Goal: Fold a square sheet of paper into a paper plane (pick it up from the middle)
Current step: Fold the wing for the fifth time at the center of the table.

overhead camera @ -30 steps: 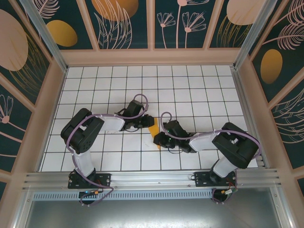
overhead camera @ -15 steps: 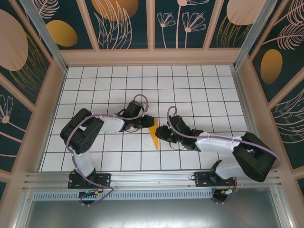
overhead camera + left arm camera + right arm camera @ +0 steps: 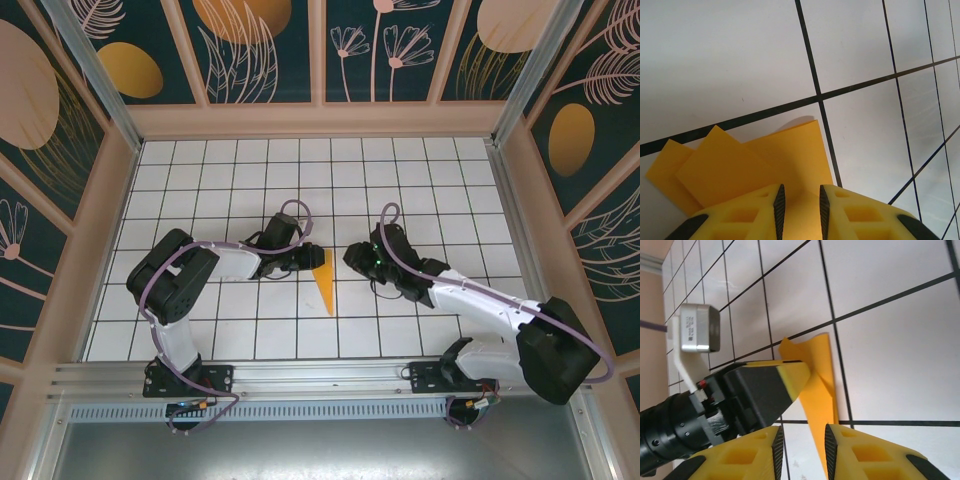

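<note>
The paper plane (image 3: 326, 283) is a slim orange-yellow dart lying on the white tiled table, its sharp tip toward the near edge. My left gripper (image 3: 310, 262) sits over its wide far end. In the left wrist view the layered paper (image 3: 765, 165) spreads under my left gripper (image 3: 800, 192), whose jaws stand a narrow gap apart with paper showing between them. My right gripper (image 3: 352, 258) is just right of the plane and apart from it. In the right wrist view my right gripper (image 3: 802, 432) is open, with the plane (image 3: 821, 385) ahead and a left finger (image 3: 790, 377) resting against it.
The table (image 3: 420, 190) has free tiles on all sides of the arms. Dark patterned walls (image 3: 320, 120) close it in at the back and both sides. An aluminium rail (image 3: 320, 375) runs along the near edge. The left wrist's grey camera box (image 3: 700, 327) hangs close to the paper.
My right gripper has opened, come off the paper and moved up and slightly away to the right. The left gripper has stayed on the wide end.
</note>
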`<state>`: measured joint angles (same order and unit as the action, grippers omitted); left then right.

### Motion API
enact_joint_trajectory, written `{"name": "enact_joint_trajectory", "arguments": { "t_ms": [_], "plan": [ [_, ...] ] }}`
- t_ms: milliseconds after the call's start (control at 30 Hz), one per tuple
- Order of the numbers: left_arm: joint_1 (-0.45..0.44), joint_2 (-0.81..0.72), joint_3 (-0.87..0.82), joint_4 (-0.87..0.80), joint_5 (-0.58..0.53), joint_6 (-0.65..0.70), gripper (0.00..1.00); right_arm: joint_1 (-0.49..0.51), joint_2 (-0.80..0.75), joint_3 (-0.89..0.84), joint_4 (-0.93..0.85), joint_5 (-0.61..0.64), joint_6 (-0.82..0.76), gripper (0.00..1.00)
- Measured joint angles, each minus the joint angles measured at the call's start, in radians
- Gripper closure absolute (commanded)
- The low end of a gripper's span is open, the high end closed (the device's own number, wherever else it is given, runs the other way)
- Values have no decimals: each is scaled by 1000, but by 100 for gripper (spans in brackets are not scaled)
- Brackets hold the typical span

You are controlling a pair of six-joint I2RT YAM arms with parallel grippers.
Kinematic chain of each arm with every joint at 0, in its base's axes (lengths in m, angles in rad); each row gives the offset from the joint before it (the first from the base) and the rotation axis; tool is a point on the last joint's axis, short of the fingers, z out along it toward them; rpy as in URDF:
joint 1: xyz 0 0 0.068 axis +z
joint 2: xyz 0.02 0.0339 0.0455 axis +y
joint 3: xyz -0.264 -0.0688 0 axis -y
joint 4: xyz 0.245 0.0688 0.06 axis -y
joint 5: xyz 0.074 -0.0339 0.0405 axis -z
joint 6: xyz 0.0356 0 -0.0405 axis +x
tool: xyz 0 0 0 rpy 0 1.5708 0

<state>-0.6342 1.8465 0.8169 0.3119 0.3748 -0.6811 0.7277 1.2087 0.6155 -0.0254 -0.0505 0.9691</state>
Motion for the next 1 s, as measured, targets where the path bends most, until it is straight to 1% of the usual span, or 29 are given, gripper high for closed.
{"name": "enact_joint_trajectory", "arguments": {
  "t_ms": [167, 267, 333, 367, 400, 433, 467, 500, 533, 567, 633, 733, 800, 867, 933, 967, 1000],
  "plan": [
    [0, 0, -2, 5, 2, 0, 72, -9, 1, -1, -3, -27, -6, 67],
    [1, -1, -6, 14, 3, 0, 72, -9, 4, -3, -4, -29, -14, 71],
    [1, -1, -8, 17, 4, 0, 72, -9, 3, -18, 9, -29, -17, 70],
    [1, -1, -8, 17, 5, 0, 72, -9, -2, -38, 31, -29, -17, 72],
    [1, -2, -8, 17, 6, 0, 72, -9, -13, -65, 53, -29, -16, 80],
    [1, -2, -8, 17, 6, 1, 72, -9, -27, -95, 75, -29, -7, 84],
    [1, -2, -8, 17, 6, 2, 71, -9, -46, -130, 99, -29, 6, 85],
    [1, -2, -7, 16, 7, 2, 71, -9, -66, -162, 112, -26, 21, 82],
    [1, -2, -7, 16, 7, 3, 71, -9, -86, -191, 124, -24, 35, 83],
    [1, -2, -7, 16, 7, 4, 71, -11, -104, -222, 146, -25, 51, 85],
    [1, -2, -7, 16, 7, 5, 71, -13, -132, -289, 222, -39, 69, 86],
    [1, -2, -7, 16, 7, 5, 71, -13, -133, -342, 303, -80, 89, 85],
    [1, -2, -7, 17, 7, 5, 71, -10, -102, -333, 333, -113, 85, 90],
    [1, -2, -4, 12, 7, 5, 71, 8, -42, -279, 328, -134, 69, 90],
    [1, -1, 2, 3, 7, 5, 71, 46, 18, -205, 309, -132, 50, 92],
    [1, -1, 4, -1, 6, 5, 71, 69, 50, -163, 306, -133, 39, 97],
    [1, -1, 5, -3, 6, 5, 71, 88, 76, -132, 306, -135, 31, 97]
  ]
}}
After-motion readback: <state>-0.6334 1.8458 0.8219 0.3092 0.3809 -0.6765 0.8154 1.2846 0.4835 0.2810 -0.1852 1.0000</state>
